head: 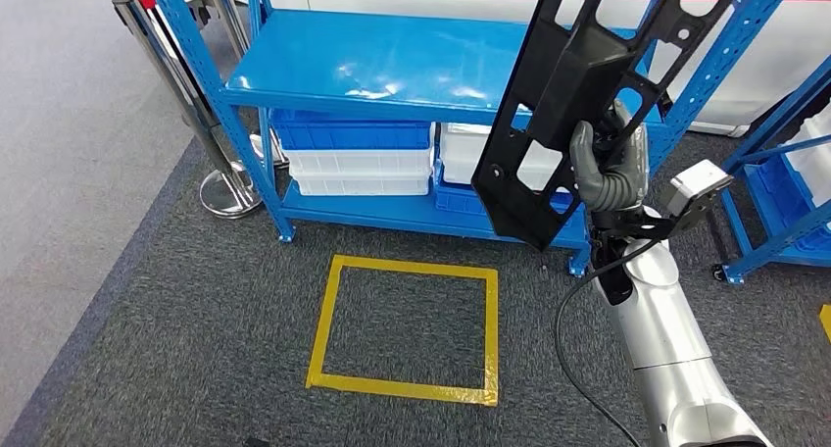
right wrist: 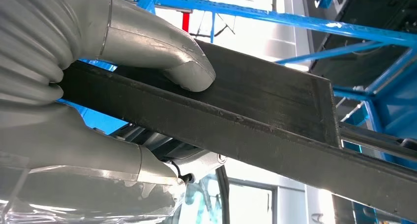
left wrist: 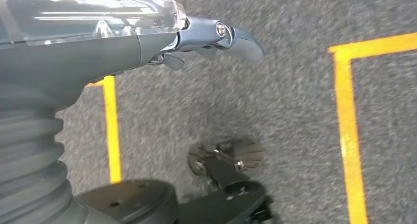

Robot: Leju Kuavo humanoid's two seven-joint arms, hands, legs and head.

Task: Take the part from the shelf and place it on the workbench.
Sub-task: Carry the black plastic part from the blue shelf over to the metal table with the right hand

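The right hand (head: 610,163) grips the long black part (head: 578,84), held up high and tilted in front of the blue shelf (head: 382,70). The left hand (left wrist: 216,37) hangs over grey floor (left wrist: 275,111), fingers apart, holding nothing.

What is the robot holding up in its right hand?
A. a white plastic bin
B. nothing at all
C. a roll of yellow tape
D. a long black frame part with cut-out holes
D: the right hand grips a long black part with openings cut through it, lifted in front of the blue shelf.
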